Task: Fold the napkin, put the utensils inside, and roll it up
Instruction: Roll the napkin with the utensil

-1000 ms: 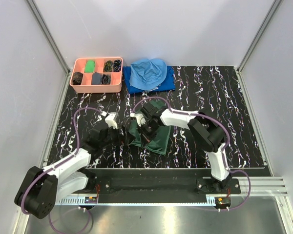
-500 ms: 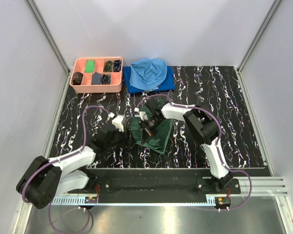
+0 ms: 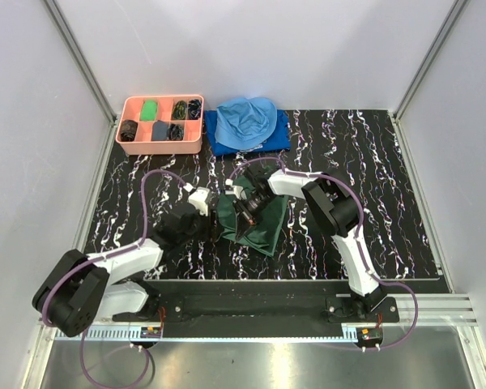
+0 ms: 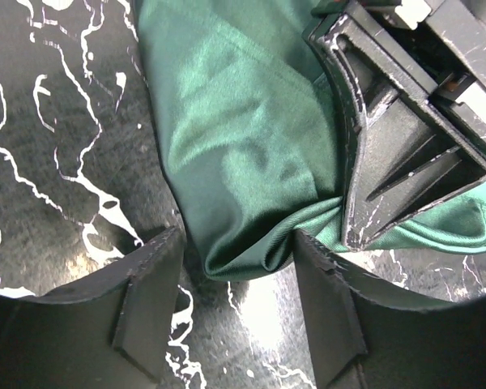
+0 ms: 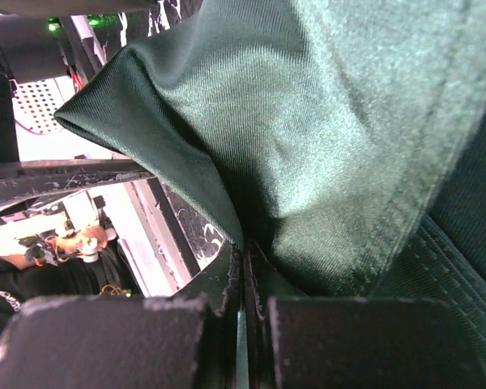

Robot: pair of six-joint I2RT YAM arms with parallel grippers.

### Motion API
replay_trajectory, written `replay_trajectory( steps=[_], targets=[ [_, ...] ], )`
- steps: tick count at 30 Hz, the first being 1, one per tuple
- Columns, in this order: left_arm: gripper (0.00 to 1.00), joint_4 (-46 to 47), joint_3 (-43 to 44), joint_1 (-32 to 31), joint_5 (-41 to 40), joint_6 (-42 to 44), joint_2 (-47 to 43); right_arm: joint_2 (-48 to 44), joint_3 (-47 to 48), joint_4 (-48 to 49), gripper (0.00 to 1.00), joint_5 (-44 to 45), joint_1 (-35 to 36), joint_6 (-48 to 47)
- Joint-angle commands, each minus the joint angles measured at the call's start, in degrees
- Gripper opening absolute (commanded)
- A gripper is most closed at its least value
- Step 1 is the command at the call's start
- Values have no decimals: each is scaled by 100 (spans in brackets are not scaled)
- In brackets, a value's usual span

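Note:
The dark green napkin (image 3: pixel 259 227) lies bunched and partly folded on the black marbled table, in front of both arms. My right gripper (image 3: pixel 245 212) rests on its left part and is shut on a fold of the napkin (image 5: pixel 340 121), a thin sliver of cloth pinched between its fingers (image 5: pixel 245 255). My left gripper (image 3: pixel 212 224) is open at the napkin's left end; in the left wrist view the rounded cloth end (image 4: pixel 235 186) sits between the spread fingertips (image 4: pixel 239 243), with the right gripper's fingers (image 4: pixel 389 146) just beyond. The utensils are hidden or out of view.
A pink tray (image 3: pixel 160 151) with several small items stands at the back left. A light blue cloth (image 3: pixel 247 117) lies on a darker blue cloth (image 3: pixel 279 139) behind the napkin. Enclosure walls close in the left, right and back.
My left gripper has moved right and forward, up to the napkin's left end. My right arm's elbow has swung in; its gripper stays pinched on the napkin.

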Motion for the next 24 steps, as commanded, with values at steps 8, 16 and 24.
replay_trajectory(
  steps=[8,16,24],
  targets=[
    [46,933,240,-65,137,371,382,243,326,-291,0,-414,-99,-182],
    [0,381,442,-73,-11,249,619,121,405,-300,2,-467,-143,-147],
    [0,-15,600,-73,40,38,628,-616,300,-282,49,-274,-196,-68]
  ],
)
